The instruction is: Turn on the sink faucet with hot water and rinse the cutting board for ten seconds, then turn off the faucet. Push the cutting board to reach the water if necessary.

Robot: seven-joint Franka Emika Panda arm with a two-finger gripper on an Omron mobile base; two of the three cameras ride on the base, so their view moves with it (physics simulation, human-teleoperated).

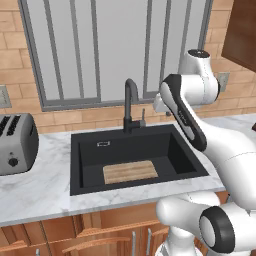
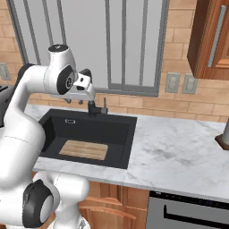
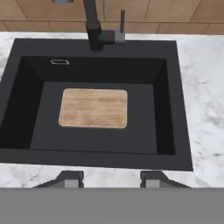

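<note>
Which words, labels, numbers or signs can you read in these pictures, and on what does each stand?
None can be read.
Sink, back wall: a small white mark, too small to read.
Faucet: a red dot by the lever, no text.
Toaster: a plain dark knob, no label.

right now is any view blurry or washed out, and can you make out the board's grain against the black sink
Hand view: even flat light, no glare; the cutting board shows grain stripes clearly against the sink, faucet slightly soft. Left base view: board sharp enough, grain faint, basin walls hard to separate in the black. Right base view: board small and foreshortened, grain barely visible.
</note>
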